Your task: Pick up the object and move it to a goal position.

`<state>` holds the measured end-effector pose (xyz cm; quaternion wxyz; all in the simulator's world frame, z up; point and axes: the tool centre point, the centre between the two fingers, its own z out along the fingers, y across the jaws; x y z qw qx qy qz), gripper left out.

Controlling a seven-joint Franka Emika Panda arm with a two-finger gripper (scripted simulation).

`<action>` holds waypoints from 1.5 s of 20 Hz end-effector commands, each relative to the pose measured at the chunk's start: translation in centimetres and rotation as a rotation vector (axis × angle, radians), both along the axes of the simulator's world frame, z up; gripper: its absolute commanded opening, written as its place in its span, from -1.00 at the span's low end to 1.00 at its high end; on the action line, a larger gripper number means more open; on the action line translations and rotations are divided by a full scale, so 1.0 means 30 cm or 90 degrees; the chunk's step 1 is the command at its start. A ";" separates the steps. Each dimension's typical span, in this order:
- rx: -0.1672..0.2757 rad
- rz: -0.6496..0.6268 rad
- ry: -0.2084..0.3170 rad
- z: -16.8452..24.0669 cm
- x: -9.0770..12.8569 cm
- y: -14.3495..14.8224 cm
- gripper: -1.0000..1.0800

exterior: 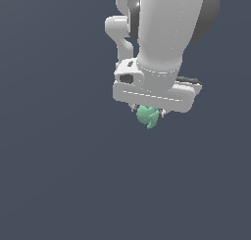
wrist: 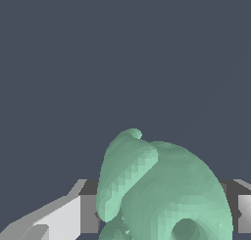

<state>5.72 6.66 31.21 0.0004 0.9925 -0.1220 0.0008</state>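
Observation:
The object [exterior: 147, 115] is a small mint-green lumpy blob with a stubby curled protrusion. It hangs just under the white hand of the arm in the exterior view. My gripper [exterior: 148, 110] is shut on it, with its fingers mostly hidden behind the blob and the hand. In the wrist view the object [wrist: 162, 190] fills the space between the two fingers [wrist: 73, 217], which press it from both sides. The blob is held up, with only the plain dark background around it.
The white arm [exterior: 162, 33] rises above the hand toward the top of the exterior view. Around it there is only a uniform dark grey-blue background [exterior: 54, 160]. No goal marker shows.

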 end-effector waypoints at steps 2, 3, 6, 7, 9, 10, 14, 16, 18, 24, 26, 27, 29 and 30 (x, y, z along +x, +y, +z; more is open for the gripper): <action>0.000 0.000 0.001 0.082 0.025 0.029 -1.00; 0.000 0.000 0.001 0.103 0.031 0.037 -1.00; 0.000 0.000 0.001 0.161 0.050 0.059 -1.00; 0.000 0.000 0.001 0.179 0.056 0.065 -1.00; 0.000 0.000 0.001 0.213 0.068 0.078 -1.00; 0.000 0.000 0.001 0.228 0.073 0.084 -1.00; 0.000 0.000 0.001 0.284 0.093 0.104 -1.00; 0.000 0.000 0.001 0.305 0.101 0.112 -1.00; 0.000 0.000 0.001 0.323 0.107 0.119 -1.00; 0.000 0.000 0.001 0.357 0.121 0.132 -1.00; 0.000 0.000 0.001 0.363 0.124 0.134 -1.00; 0.001 0.000 0.001 0.366 0.126 0.135 -1.00; 0.001 0.000 0.001 0.369 0.127 0.136 -1.00; 0.001 0.000 0.001 0.370 0.128 0.137 -1.00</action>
